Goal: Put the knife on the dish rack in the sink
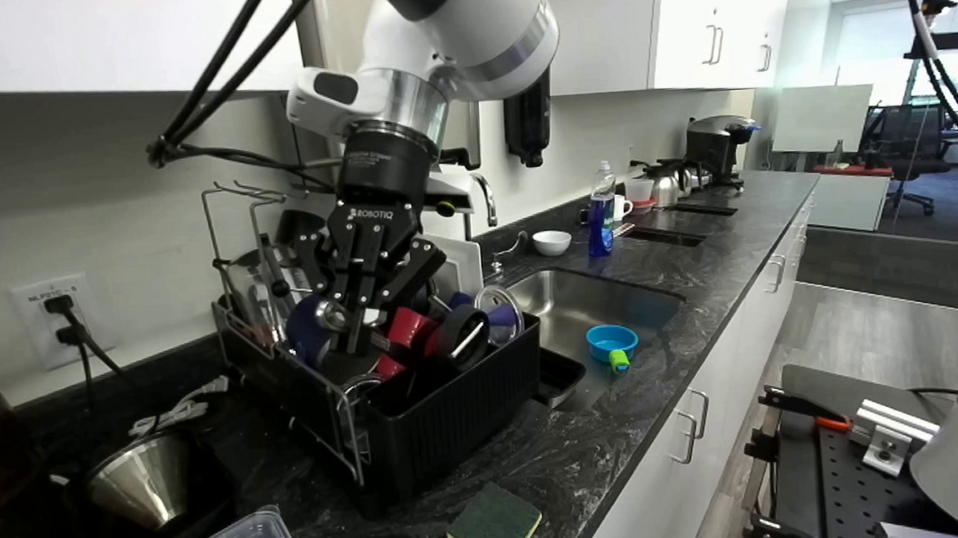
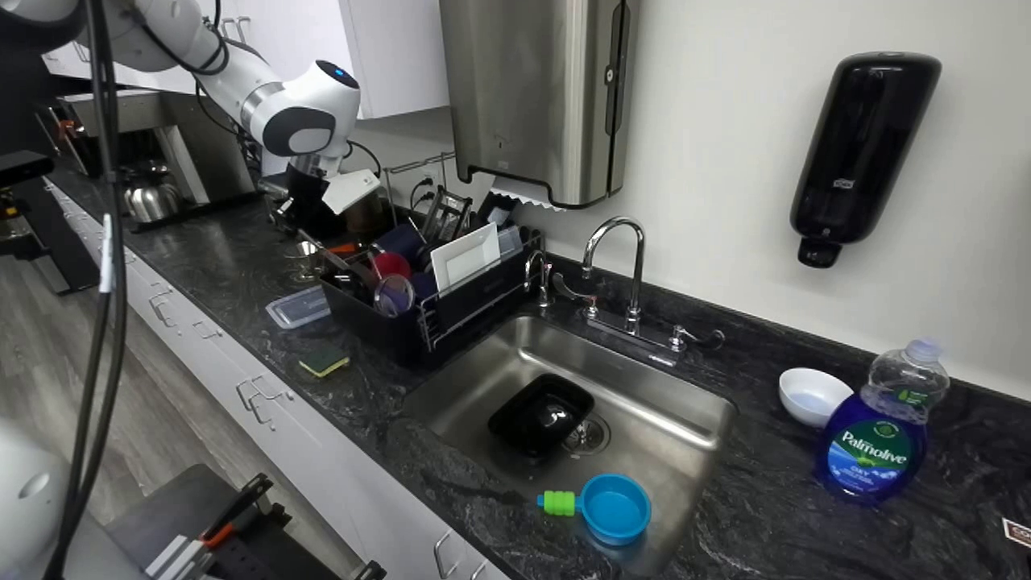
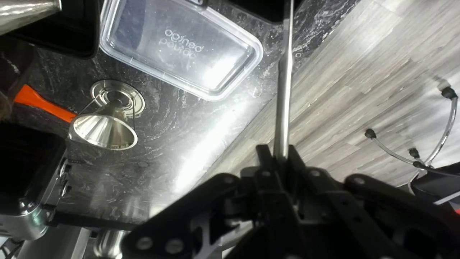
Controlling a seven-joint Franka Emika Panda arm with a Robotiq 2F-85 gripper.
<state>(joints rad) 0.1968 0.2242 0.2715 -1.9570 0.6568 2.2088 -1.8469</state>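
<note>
The gripper (image 3: 280,154) is clamped on one end of the knife (image 3: 283,108). In the wrist view, the knife extends toward 12 o'clock; a steel funnel (image 3: 103,131) is located at 9 o'clock from the fingertips. In an exterior view, with the dish rack (image 2: 366,324) as centre, the gripper is at 10 o'clock and the sink (image 2: 652,419) between 4 and 5; a black container (image 2: 536,415) lies in the sink. Contact between the knife and the dish rack cannot be confirmed.
</note>
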